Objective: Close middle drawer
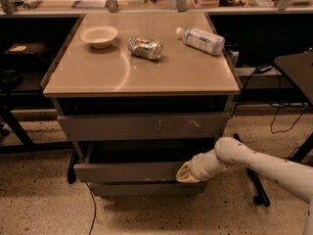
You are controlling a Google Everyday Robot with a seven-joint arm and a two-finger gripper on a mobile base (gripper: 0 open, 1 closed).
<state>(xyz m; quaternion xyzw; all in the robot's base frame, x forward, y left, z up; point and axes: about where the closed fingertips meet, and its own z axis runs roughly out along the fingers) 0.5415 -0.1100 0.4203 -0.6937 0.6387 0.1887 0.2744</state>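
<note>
The middle drawer (127,171) is a wide grey drawer with a plain front, pulled out a short way from the cabinet (142,126). Its dark inside shows as a narrow strip above the front. My gripper (186,174) is at the right end of the drawer front, pressed against it, on the end of my white arm (254,163), which comes in from the right. Above it sits the grey drawer front with pale scratch marks (190,123).
On the cabinet top lie a white bowl (99,35), a crushed can (145,47) and a plastic bottle on its side (200,39). A lower drawer front (146,189) shows beneath. A dark table (296,72) and cables stand to the right; a black shelf frame stands to the left.
</note>
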